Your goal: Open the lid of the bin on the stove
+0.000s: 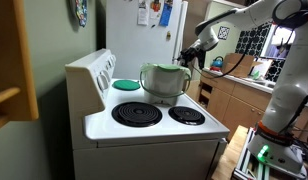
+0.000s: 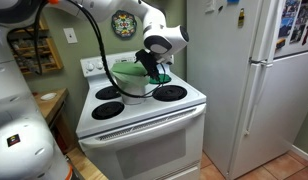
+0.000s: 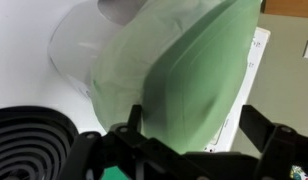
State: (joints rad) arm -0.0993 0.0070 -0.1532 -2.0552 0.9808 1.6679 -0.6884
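Note:
The pale cream bin (image 1: 162,88) stands between the burners of the white stove (image 1: 154,135); it also shows in an exterior view (image 2: 126,84) and in the wrist view (image 3: 74,45). Its sage-green lid (image 3: 184,75) fills the wrist view, tilted up on edge, and shows as a green rim in both exterior views (image 1: 166,70) (image 2: 127,68). My gripper (image 3: 194,125) has its fingers wide apart on either side of the lid's edge, at the bin's rim in both exterior views (image 1: 188,58) (image 2: 154,68). Contact with the lid cannot be seen.
A flat teal disc (image 1: 126,84) lies on a back burner. Black coil burners (image 1: 137,113) (image 1: 186,115) are at the front. The raised control panel (image 1: 92,78) is behind. The white fridge (image 2: 259,80) stands beside the stove, and wooden cabinets (image 1: 229,100) are beyond.

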